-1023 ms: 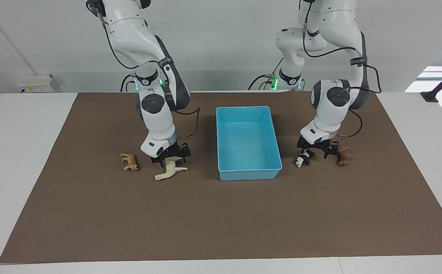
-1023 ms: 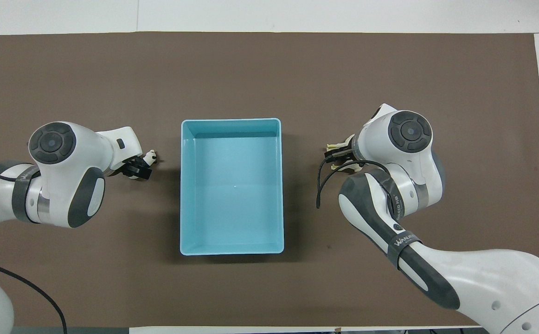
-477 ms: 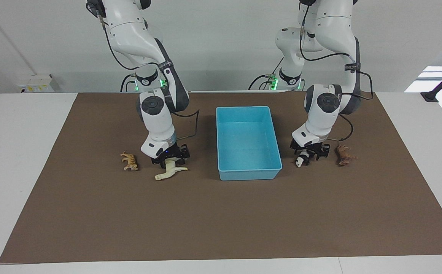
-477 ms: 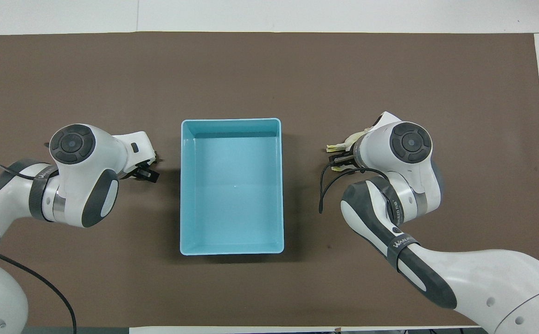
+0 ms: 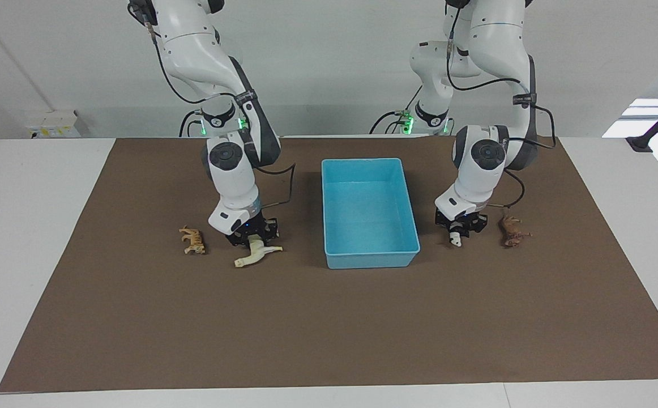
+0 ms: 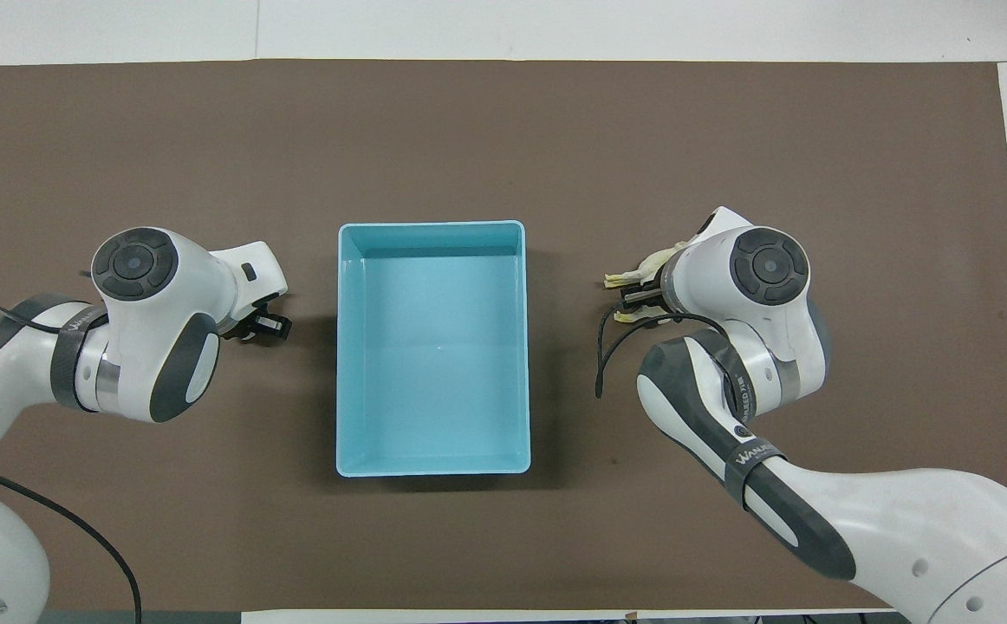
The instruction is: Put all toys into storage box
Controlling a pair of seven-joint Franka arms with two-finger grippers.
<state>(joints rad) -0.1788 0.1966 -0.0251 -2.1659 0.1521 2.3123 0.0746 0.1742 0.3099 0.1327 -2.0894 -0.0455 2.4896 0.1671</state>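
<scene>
The blue box [image 5: 370, 209] sits empty. Toward the right arm's end of it, the right gripper [image 5: 254, 237] clamps the cream animal [image 5: 256, 253], the tiger [image 5: 193, 239] beside. Toward the left arm's end, the left gripper [image 5: 458, 229] pinches the panda [image 5: 454, 240], near the lion [image 5: 512, 231]. Each should lift straight up, clear the rim, then release inside.

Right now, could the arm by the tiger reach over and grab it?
Probably yes, but not this instant. The tiger lies uncovered on the brown mat beside the right gripper, with nothing between them. That gripper is down on the cream long-necked animal, so it would need to finish with that first.
</scene>
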